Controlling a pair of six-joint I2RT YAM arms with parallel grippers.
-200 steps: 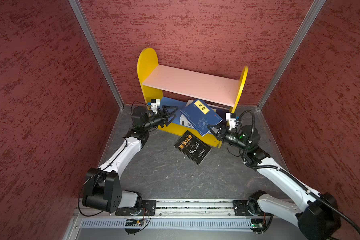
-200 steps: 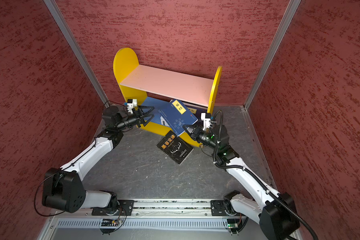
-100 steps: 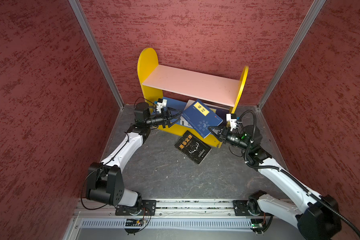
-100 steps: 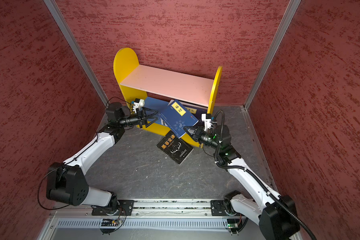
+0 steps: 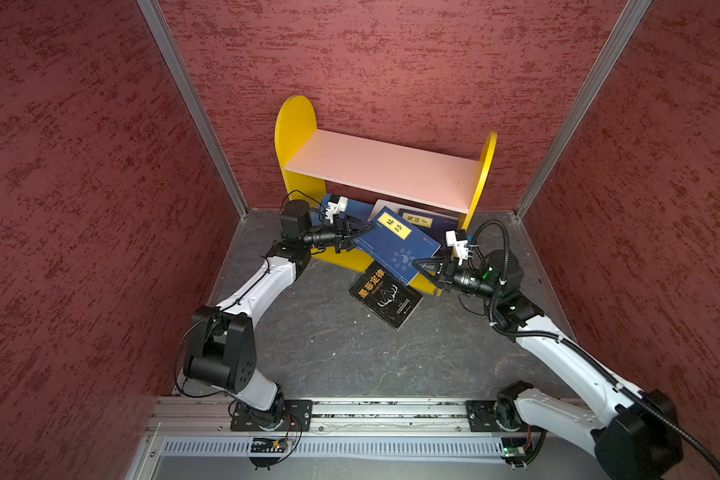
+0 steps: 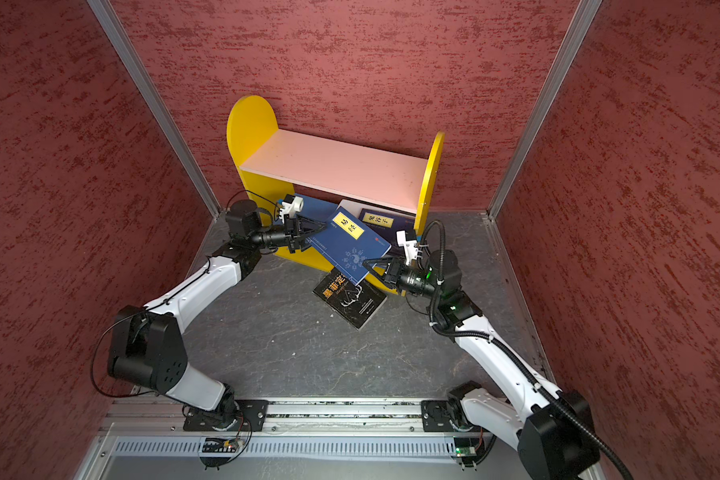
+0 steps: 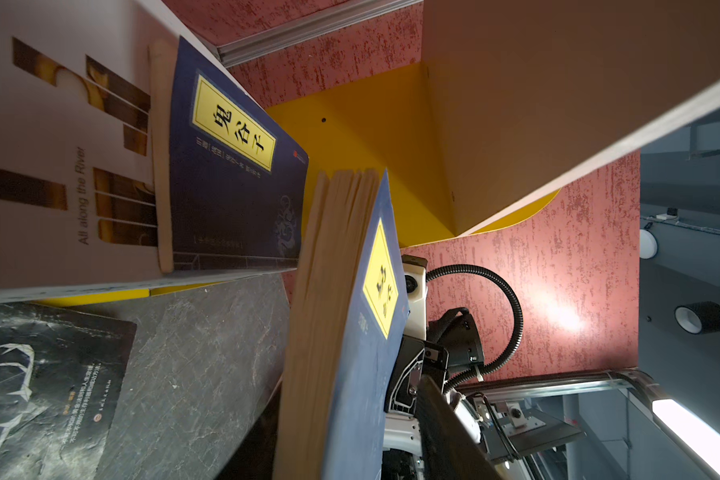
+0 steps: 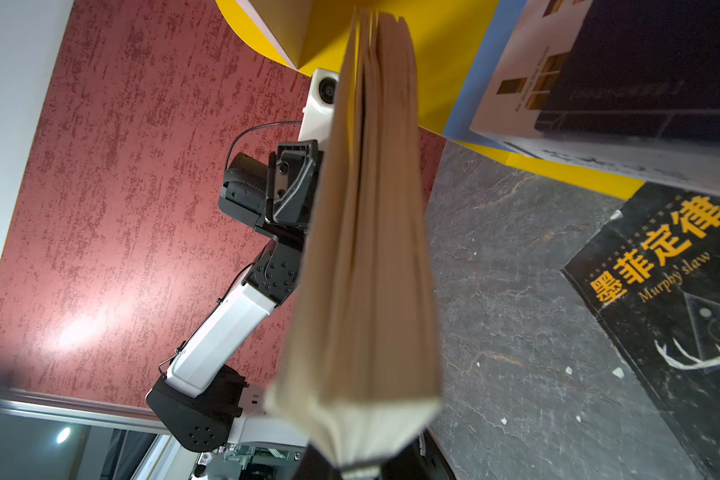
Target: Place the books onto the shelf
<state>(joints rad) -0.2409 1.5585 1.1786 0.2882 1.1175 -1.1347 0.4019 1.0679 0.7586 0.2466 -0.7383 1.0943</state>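
A navy book with a yellow label (image 5: 395, 245) (image 6: 350, 241) hangs tilted in front of the shelf (image 5: 383, 170) (image 6: 333, 168). My right gripper (image 5: 418, 264) (image 8: 358, 465) is shut on its lower right corner. My left gripper (image 5: 364, 228) (image 7: 350, 453) straddles the opposite upper left edge, still open, and one finger (image 7: 445, 436) stands off the cover. A black book with orange characters (image 5: 385, 295) (image 8: 661, 291) lies flat on the floor under the raised one. A second navy book (image 5: 422, 220) (image 7: 233, 174) lies on a white book with brown bars (image 7: 59, 145) on the shelf's blue lower board (image 5: 350, 208).
The shelf stands against the back red wall, its pink upper board bare. Red walls (image 5: 80, 208) close in on both sides. Grey floor (image 5: 329, 345) stretches from the black book to the metal rail (image 5: 371, 409) at the front.
My left gripper has reached right to the raised navy book's edge and its jaws have narrowed around it. The right gripper keeps its grip; the book has shifted slightly.
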